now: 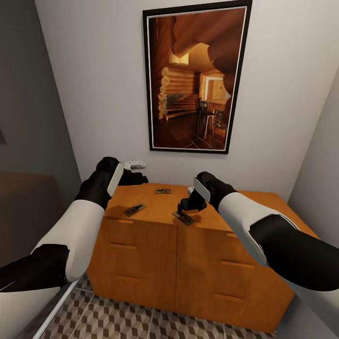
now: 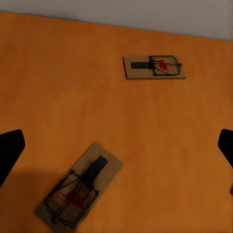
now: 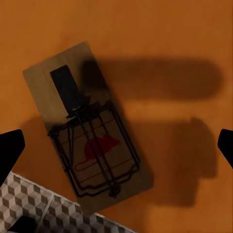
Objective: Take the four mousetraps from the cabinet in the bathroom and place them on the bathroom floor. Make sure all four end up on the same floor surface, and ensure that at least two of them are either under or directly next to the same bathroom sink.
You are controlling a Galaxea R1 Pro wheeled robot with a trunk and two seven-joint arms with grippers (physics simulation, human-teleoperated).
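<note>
The right gripper (image 1: 184, 207) hovers, fingers wide, over a mousetrap (image 3: 87, 126) at the cabinet (image 1: 141, 254) edge, ready to grasp; the left gripper (image 1: 136, 179) hangs wide too.

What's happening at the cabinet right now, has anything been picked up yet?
Nothing is picked up yet. Three mousetraps lie on the cabinet top: one near the front left, one further back, and one at the front edge. The right gripper hangs open just above the front-edge trap, with its fingers either side. The left gripper is open over the back left of the top, holding nothing. The tiled bathroom floor shows below.
</note>
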